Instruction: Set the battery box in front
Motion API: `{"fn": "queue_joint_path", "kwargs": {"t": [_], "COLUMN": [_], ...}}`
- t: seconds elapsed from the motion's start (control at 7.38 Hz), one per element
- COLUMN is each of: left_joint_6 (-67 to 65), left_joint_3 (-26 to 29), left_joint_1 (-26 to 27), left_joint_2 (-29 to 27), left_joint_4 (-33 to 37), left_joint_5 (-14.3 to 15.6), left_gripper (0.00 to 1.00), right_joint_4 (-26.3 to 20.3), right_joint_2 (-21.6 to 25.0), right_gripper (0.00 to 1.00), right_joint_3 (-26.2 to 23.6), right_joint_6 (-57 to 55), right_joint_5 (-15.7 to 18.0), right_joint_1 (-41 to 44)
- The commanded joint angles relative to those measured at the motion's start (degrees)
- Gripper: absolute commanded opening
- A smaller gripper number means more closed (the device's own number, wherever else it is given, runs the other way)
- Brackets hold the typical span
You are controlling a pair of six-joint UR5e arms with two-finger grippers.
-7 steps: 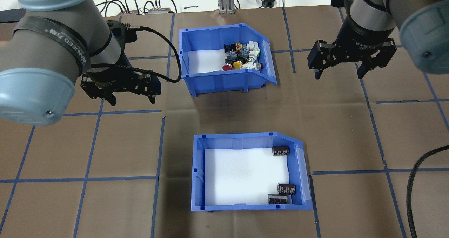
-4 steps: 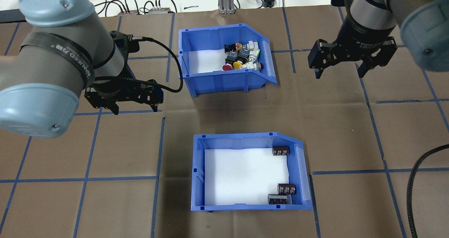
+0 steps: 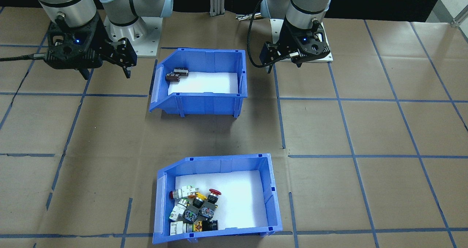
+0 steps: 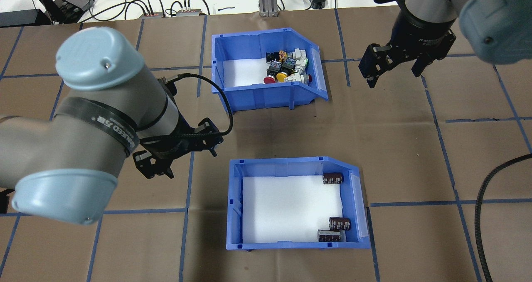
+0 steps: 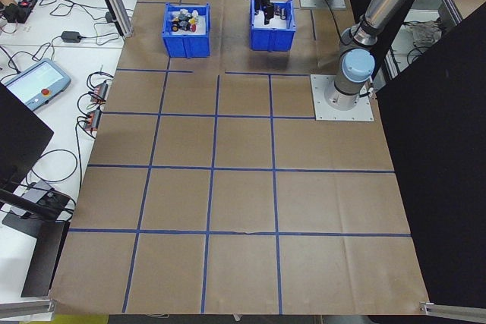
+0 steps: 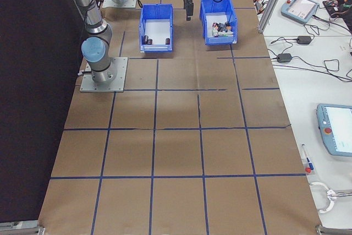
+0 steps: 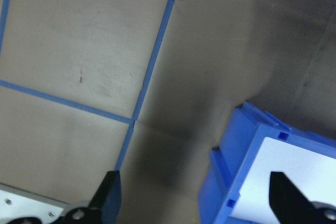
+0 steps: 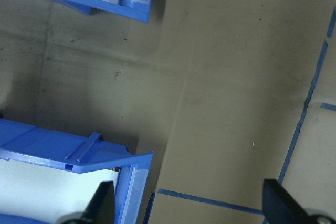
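Battery box (image 4: 291, 203) rests on the taped table (image 4: 415, 149), on the robot's side of the switch bin (image 4: 266, 68), holding three dark cylinders (image 4: 333, 178) along its sloped end. Left gripper (image 4: 174, 159) hovers just beside the box's closed end, jaws wide apart and empty. Right gripper (image 4: 392, 68) hangs beyond the box's sloped end, beside the switch bin, likewise spread and empty.

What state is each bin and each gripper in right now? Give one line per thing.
battery box: upright on the table, ungripped, three dark cylinders inside.
switch bin: upright on the table, ungripped, switches piled at its sloped end.
left gripper: open, empty, beside the battery box's square end.
right gripper: open, empty, apart from both bins.
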State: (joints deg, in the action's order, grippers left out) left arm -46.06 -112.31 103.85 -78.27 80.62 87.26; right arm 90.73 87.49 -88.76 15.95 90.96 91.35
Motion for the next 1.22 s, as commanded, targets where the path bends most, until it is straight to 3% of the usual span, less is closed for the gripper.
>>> {"fn": "queue_joint_path", "kwargs": {"t": [0.0,0.27,0.41,0.54,0.95,1.08], "left_joint_6": [-32.36,-57.26,-67.39,-75.58,-86.1,-86.12], "left_joint_3": [-3.26,-6.41,-8.09,-9.93,-16.69,-18.11], "left_joint_1": [9.75,14.26,16.19,17.51,21.64,22.35], "left_joint_2": [1.7,3.2,3.38,3.38,3.21,2.86], "left_joint_4": [-2.05,-2.14,-2.22,-4.66,-22.55,-24.7], "left_joint_5": [-0.43,-0.86,-6.7,-8.84,-8.69,-8.34], "left_gripper": [1.0,1.0,1.0,1.0,1.0,1.0], "right_joint_4": [-0.02,-0.2,-0.02,-0.02,0.07,0.59], "right_joint_2": [-7.39,-15.29,-19.16,-21.99,-25.44,-26.57], "right_gripper": [1.0,1.0,1.0,1.0,1.0,1.0], "right_joint_3": [7.07,15.85,19.64,22.55,25.31,25.31], "right_joint_6": [11.53,17.66,24.07,30.39,42.9,44.94], "right_joint_5": [0.44,0.53,0.7,0.79,0.62,0.27], "right_joint_1": [4.25,8.91,11.98,14.27,18.24,20.6]}}
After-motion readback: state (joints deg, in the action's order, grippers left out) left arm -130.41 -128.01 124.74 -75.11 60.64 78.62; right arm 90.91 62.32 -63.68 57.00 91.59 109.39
